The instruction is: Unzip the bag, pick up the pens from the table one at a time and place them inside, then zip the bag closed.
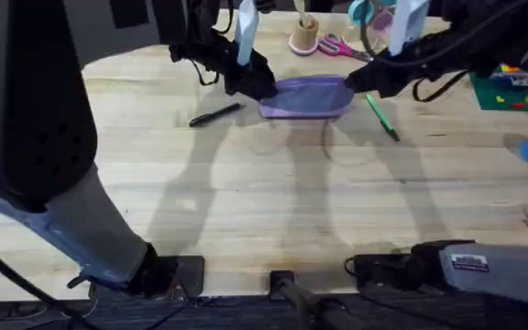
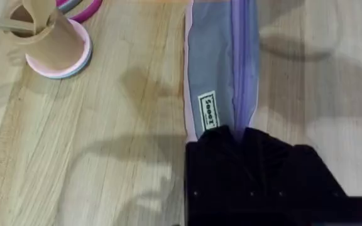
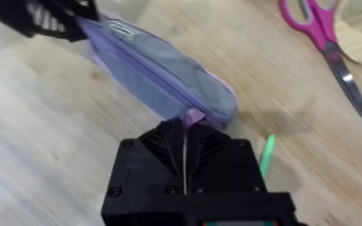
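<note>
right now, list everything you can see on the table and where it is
pouch: 1, lavender purple, far middle of the table, held at both ends
black pen: 1, lying on the table left of the pouch
green pen: 1, lying on the table right of the pouch
scissors: 1, pink handles, behind the pouch
cup of wooden utensils: 1, tan on a pink base, far edge beside the scissors
green card: 1, far right of the table
left gripper: 1, black, shut on the pouch's left end
right gripper: 1, black, shut on a small tab at the pouch's right end
</note>
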Controlling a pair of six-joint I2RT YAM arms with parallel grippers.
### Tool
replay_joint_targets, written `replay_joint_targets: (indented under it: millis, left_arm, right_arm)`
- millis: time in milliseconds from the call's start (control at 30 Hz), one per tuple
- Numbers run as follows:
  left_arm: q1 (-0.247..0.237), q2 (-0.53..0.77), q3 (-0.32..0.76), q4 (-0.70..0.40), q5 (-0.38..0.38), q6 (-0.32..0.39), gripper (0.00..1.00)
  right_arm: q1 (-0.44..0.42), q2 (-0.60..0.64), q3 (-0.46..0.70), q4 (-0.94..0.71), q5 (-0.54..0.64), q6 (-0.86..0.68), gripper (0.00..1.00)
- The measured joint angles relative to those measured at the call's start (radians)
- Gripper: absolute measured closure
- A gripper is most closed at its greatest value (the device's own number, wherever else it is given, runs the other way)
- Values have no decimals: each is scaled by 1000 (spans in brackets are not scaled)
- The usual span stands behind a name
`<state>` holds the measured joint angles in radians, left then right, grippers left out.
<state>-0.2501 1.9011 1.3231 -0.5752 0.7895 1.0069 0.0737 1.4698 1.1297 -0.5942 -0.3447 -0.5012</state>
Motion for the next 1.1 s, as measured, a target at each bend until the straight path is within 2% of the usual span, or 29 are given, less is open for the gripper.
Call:
replay_joint_targets:
  millis: [233, 800, 1100]
  left_arm:
    - [0, 0, 0, -1, 0, 0, 957]
    - [2, 0, 0, -4, -3, 0, 958]
    - [2, 0, 0, -4, -3, 0, 958]
  right_arm:
    - [91, 12, 0, 39, 3, 0, 970]
    - [251, 31, 0, 154, 29, 67, 971]
    - [333, 114, 0, 278, -51, 132, 971]
